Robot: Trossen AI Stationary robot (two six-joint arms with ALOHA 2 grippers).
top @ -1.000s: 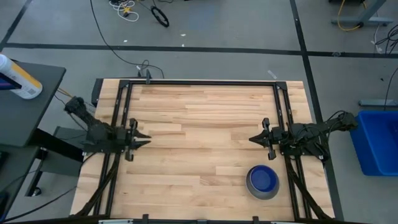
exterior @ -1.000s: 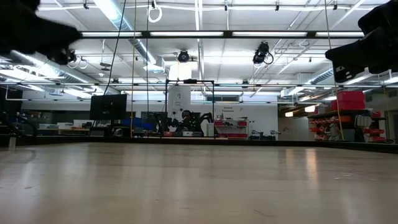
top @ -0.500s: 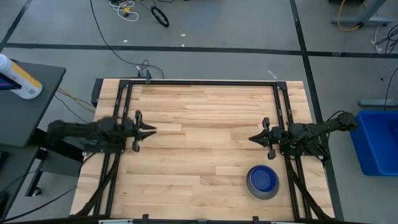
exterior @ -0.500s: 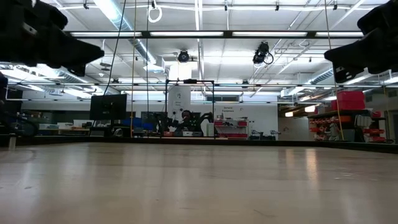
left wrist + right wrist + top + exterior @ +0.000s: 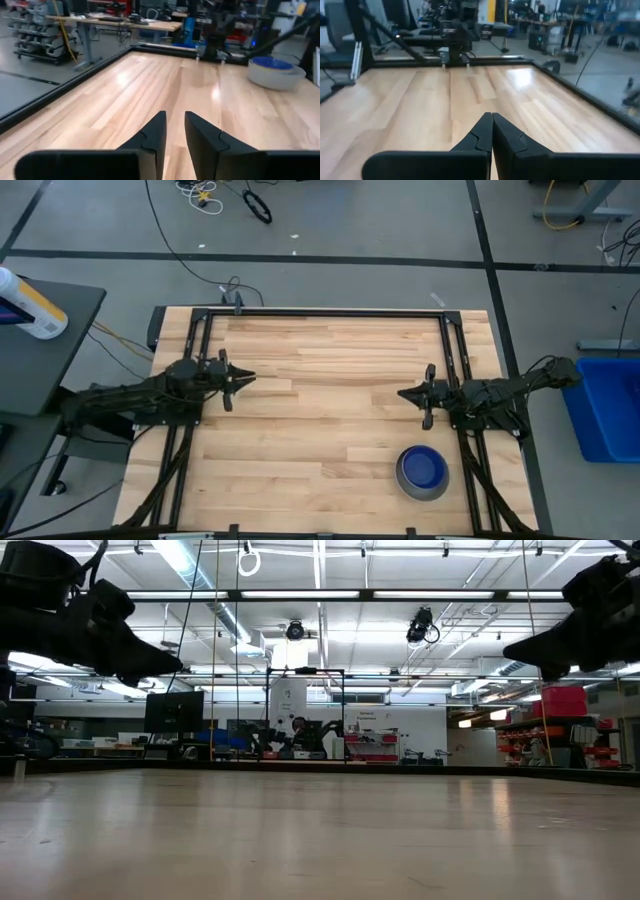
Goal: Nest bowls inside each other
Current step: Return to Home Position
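A grey bowl (image 5: 423,473) stands on its base near the table's near right corner, with a dark blue bowl (image 5: 424,468) nested inside it. The left wrist view shows the same pair (image 5: 276,71) far off. My left gripper (image 5: 243,377) hovers over the table's left side, pointing toward the right edge, open by a narrow gap (image 5: 174,116) with nothing in it. My right gripper (image 5: 403,394) hovers over the right side, pointing toward the left edge, shut (image 5: 492,116) and empty. It sits beyond the bowls toward the far edge.
Black frame rails (image 5: 320,313) run round the wooden tabletop (image 5: 320,400). A blue bin (image 5: 606,408) stands off the table's right side. A white bottle (image 5: 28,304) lies on a dark side table at the left.
My left arm has swung round, carrying its gripper toward the table's far edge and a little toward the middle, and it now points across at the right arm. My right gripper has turned slightly in place. The bowls have stayed still.
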